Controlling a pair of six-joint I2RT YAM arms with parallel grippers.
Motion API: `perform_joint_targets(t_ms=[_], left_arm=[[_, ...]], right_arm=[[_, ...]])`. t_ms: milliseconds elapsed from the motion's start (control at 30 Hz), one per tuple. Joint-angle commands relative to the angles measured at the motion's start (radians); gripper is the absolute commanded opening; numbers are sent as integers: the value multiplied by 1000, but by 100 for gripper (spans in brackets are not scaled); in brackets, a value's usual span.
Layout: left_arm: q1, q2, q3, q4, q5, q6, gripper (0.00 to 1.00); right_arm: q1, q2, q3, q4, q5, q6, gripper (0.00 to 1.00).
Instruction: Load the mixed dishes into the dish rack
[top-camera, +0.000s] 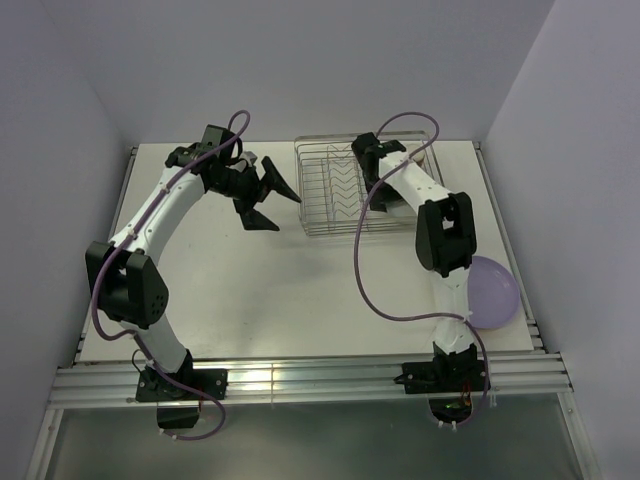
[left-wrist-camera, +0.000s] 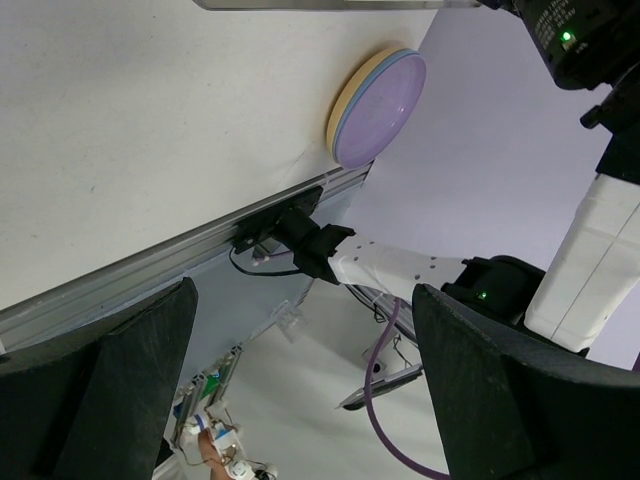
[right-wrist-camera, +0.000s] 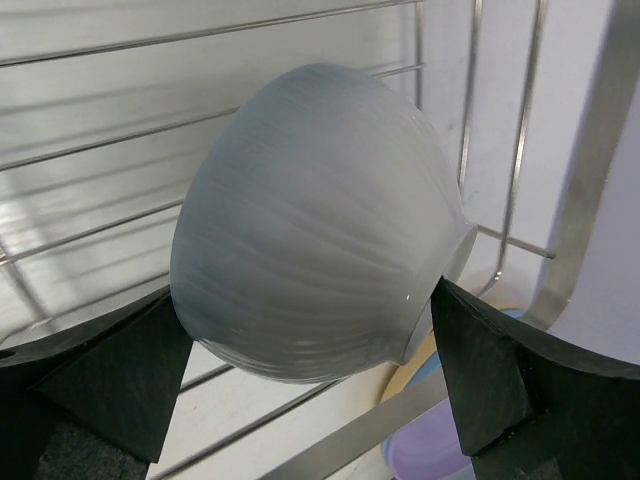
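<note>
The dish rack stands at the back centre of the table. My right gripper reaches down into its right half. In the right wrist view a white bowl lies tilted inside the rack, between my open right gripper fingers, which flank it closely on both sides. The bowl is partly hidden under the arm in the top view. A stack of plates, lavender on top, lies at the right table edge. The left wrist view shows its orange-yellow and blue edges. My left gripper hovers open and empty left of the rack.
White walls close in the table on three sides. An aluminium rail runs along the near edge between the arm bases. The right arm's purple cable loops over the table in front of the rack.
</note>
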Motion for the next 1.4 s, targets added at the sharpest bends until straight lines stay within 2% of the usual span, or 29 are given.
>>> perform_joint_targets(t_ms=[0, 267, 367, 467, 600, 767, 967, 1200, 1267, 1367], left_arm=[[-5, -56, -13, 35, 25, -12, 95], [-8, -85, -53, 66, 28, -36, 95], [-16, -88, -60, 80, 31, -44, 95], [-24, -87, -56, 78, 25, -45, 95], [-27, -91, -68, 86, 26, -53, 96], [-36, -79, -59, 92, 29, -59, 95], [-41, -71, -42, 84, 28, -53, 95], [-39, -65, -39, 77, 36, -47, 95], [-39, -57, -30, 77, 39, -44, 95], [-37, -51, -19, 64, 37, -36, 95]], right_arm=[[5, -17, -36, 113, -329, 28, 100], [-16, -31, -30, 109, -326, 33, 100], [-21, 26, 1, 44, -191, 50, 100], [-18, 9, -37, 32, -19, 106, 100], [-19, -93, -148, 122, 58, 122, 100], [-7, -43, -87, 74, 121, 117, 100], [33, -87, -111, 103, 295, 154, 100], [50, -98, -100, 167, 300, 108, 100], [53, -71, -45, 104, 293, 143, 100], [64, -54, -30, 127, 242, 100, 100]])
